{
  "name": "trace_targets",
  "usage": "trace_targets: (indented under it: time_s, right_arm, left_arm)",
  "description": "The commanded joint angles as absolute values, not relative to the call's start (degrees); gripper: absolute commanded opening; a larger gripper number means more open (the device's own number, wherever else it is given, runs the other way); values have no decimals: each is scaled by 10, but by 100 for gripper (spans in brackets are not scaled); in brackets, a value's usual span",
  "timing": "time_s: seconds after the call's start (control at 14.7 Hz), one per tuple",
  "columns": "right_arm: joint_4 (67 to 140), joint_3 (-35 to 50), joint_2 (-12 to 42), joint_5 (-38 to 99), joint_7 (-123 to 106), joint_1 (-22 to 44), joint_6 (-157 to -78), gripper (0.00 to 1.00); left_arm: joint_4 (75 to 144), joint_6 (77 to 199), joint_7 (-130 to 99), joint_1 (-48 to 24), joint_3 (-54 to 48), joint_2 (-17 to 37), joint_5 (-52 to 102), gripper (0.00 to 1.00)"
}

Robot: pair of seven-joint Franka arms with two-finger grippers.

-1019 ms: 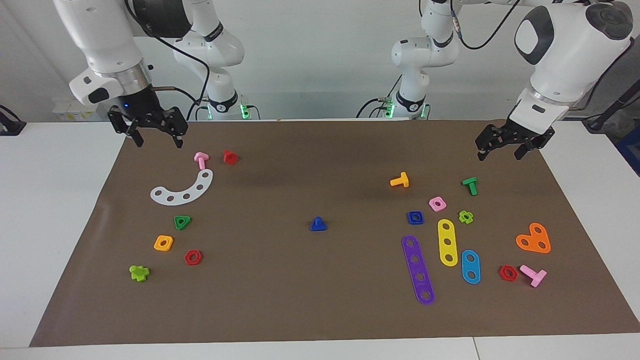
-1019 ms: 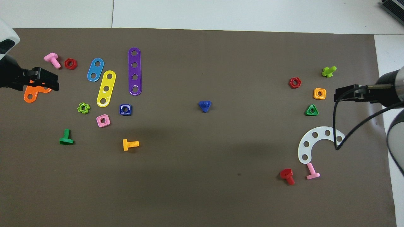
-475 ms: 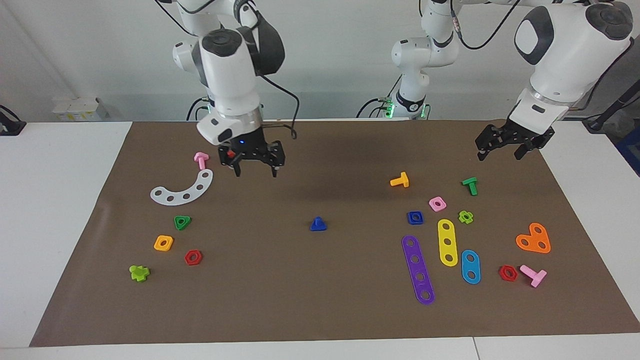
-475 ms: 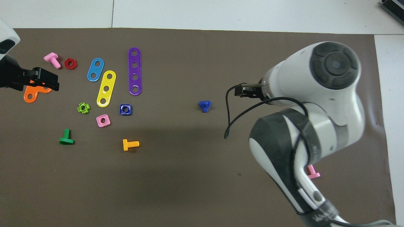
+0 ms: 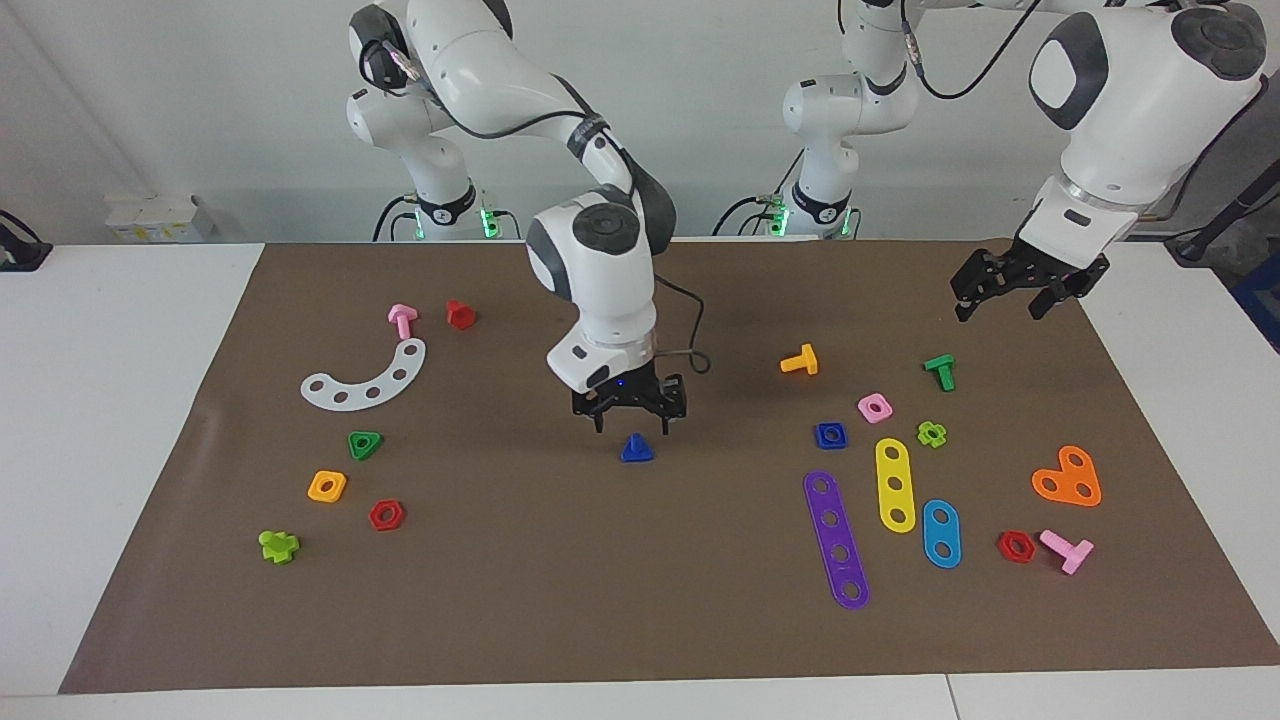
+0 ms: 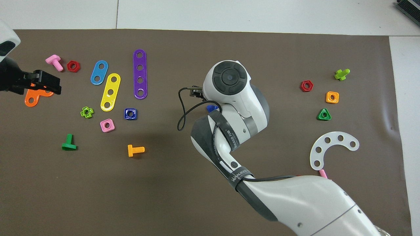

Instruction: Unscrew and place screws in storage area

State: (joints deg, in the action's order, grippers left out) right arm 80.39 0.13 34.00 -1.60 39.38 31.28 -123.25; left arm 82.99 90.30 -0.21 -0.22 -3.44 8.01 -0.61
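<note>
The royal-blue bolt [image 5: 637, 449] with a triangular head stands on its head in the middle of the brown mat [image 5: 560, 600]. My right gripper [image 5: 632, 428] is open and hangs well above it, one finger to each side, apart from it. In the overhead view the right arm hides part of the bolt [image 6: 212, 107]. The royal-blue square nut [image 5: 830, 435] lies flat toward the left arm's end, beside the purple strip; it also shows in the overhead view [image 6: 130, 113]. My left gripper [image 5: 1000, 308] is open and empty, and waits raised over that end of the mat.
Around the nut lie a purple strip [image 5: 837, 540], a yellow strip [image 5: 894, 484], a light-blue strip [image 5: 941, 533], a pink nut [image 5: 874, 407] and an orange bolt [image 5: 800, 361]. Toward the right arm's end lie a white arc [image 5: 365, 377] and a green triangular nut [image 5: 364, 444].
My right arm has swung from its end of the mat to the middle and lowered its open gripper over the blue bolt. The left arm and the pieces have not moved.
</note>
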Motion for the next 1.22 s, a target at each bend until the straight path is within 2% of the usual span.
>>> trace_targets:
  time_s: [0.0, 0.2, 0.48, 0.54, 0.95, 1.09, 1.15]
  right_arm:
    - [776, 0, 369, -41, 401, 309, -1236, 100]
    - [810, -1, 370, -41, 399, 308, -1258, 91]
    - [849, 0, 359, -40, 393, 312, -1258, 61]
    - [851, 0, 358, -40, 392, 314, -1258, 56]
    - [853, 4, 357, -40, 388, 314, -1257, 54]
    - [856, 4, 356, -40, 383, 314, -1259, 48]
    - [857, 4, 356, -40, 383, 314, -1260, 41]
  left_arm:
    - [858, 916, 1, 6, -39, 59, -5, 100]
    - [858, 916, 1, 6, -38, 58, -5, 100]
    - [858, 916, 1, 6, -39, 58, -5, 100]
    - [858, 916, 1, 6, -38, 58, -5, 100]
    - [858, 916, 0, 6, -38, 58, -5, 100]
    - [858, 916, 0, 6, -39, 58, -5, 100]
    - [858, 916, 0, 6, -38, 58, -5, 100]
